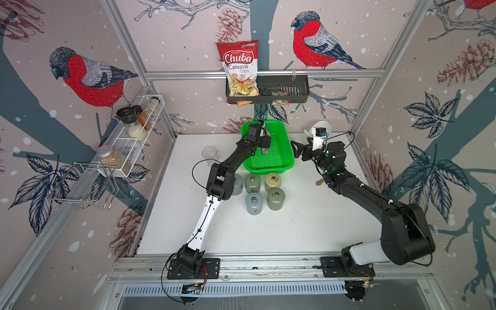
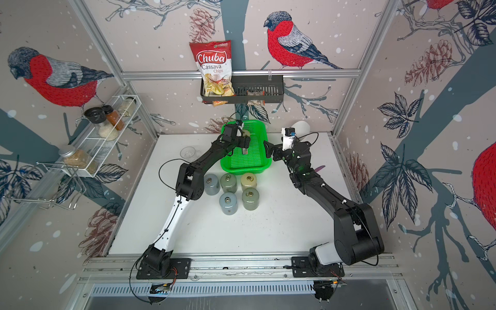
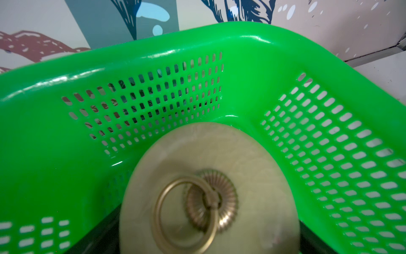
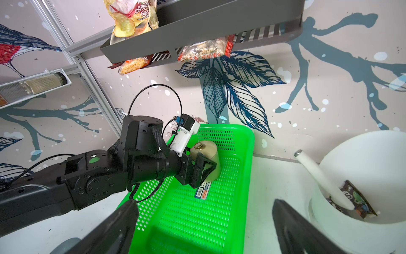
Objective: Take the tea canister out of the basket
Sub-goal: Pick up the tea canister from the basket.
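- The left arm (image 1: 204, 214) reaches forward from its base, bent at the elbow, with the forearm stretched toward the far side of the desk.
- The left gripper (image 4: 207, 159) has its fingers (image 4: 205, 168) closed on either side of the tea canister (image 3: 208, 158).
- The right arm (image 1: 359, 192) is folded at the elbow, with the forearm angled inward.
- The right gripper (image 1: 298, 151) is empty, its fingers spread wide and pointing toward the left gripper.

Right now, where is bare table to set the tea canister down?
Bare: the table between the five canisters and the front rail, and between them and the right arm. Crowded: beside the basket, by the glass and white bucket.
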Motion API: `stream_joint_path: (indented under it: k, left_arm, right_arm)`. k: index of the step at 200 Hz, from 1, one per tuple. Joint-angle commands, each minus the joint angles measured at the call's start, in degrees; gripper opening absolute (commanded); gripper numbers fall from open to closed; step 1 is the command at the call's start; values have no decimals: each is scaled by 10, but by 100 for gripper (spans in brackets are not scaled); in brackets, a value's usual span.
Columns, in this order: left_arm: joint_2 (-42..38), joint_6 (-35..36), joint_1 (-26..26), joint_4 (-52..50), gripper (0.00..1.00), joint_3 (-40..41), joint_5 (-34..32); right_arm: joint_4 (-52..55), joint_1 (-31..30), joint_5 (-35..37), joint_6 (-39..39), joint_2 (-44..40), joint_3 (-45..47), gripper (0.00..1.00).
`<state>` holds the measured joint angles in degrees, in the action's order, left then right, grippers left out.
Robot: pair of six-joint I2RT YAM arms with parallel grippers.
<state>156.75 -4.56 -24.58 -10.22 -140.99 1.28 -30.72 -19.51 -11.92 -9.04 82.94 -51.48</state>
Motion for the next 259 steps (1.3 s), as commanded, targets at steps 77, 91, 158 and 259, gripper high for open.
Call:
stream_joint_path:
  k: [77,91,158,259]
  left_arm:
    - [13,-28,-1,71,63,1,11]
    - [10,-27,-1,76,63,9,14]
    - [-71,-24,-5,120,44,123,37]
    - [-275,-13,-19,329,40,424,46]
  right_arm:
    - [9,1,0,9,9,-15,100]
    - [8,0,0,9,10,-17,100]
    - [14,-6,2,8,-7,-5,100]
    - [20,-25,21,7,-77,39,100]
